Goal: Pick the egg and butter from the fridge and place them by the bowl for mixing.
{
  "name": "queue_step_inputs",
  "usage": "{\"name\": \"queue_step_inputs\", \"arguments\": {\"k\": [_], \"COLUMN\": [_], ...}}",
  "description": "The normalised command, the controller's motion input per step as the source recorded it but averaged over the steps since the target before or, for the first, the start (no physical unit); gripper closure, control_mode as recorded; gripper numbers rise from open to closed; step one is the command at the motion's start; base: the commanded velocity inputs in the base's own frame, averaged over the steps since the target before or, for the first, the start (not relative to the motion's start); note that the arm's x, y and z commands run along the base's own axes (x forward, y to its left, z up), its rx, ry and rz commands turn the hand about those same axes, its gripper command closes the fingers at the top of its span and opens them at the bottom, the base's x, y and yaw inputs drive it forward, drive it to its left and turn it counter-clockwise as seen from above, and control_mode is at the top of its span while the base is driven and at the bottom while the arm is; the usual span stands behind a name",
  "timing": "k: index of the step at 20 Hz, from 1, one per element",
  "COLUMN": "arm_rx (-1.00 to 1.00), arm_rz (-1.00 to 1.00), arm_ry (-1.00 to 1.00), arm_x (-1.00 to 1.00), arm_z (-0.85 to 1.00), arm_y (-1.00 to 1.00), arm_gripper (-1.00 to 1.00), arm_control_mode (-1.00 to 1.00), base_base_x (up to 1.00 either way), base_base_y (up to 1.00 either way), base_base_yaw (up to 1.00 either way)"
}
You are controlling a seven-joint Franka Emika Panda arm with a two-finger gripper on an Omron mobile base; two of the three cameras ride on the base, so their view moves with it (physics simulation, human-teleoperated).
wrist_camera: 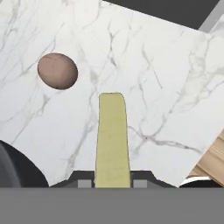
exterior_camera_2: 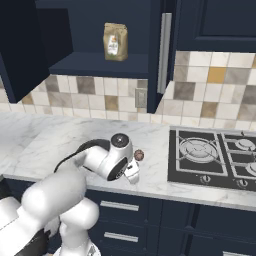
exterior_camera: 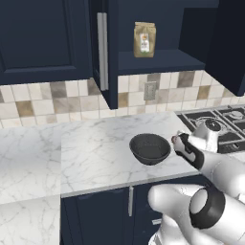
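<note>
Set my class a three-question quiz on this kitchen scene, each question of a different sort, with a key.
1. True or false: the gripper is shut on the butter.
2. Where does the egg lie? A) on the counter B) in the bowl C) on the stove
3. Fill in: the brown paper bag stands on an open ____.

Key: 1 true; 2 A; 3 shelf.

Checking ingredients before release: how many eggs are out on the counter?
1. The egg lies on the marble counter by the bowl, apart from the butter held in the gripper. Others could be hidden behind the arm.
</note>
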Motion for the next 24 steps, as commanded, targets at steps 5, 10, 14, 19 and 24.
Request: {"name": "queue_step_inputs", "arguments": {"k": [5,10,14,19,24], "arm_rx": [0.0,0.0,0.0,0.0,0.0], "arm_rz": [0.0,0.0,0.01,0.0,0.0], "arm_ry": [0.0,0.0,-0.01,0.0,-0.02], "arm_x": [0.65,0.51,0.13,0.0,-0.4], "arm_z": [-0.15,-0.14,-0.04,0.0,0.34], "arm_y": [0.0,-0.03,-0.05,0.0,0.07], "arm_gripper": [1.0,1.0,-1.0,-1.0,-1.0], "arm_control_mode": [-1.0,-1.0,-1.0,-1.0,-1.0], "base_base_x": [0.0,0.0,0.0,0.0,0.0], "base_base_y": [0.0,0.0,0.0,0.0,0.0], "base_base_yaw": [0.0,0.0,0.0,0.0,0.0]}}
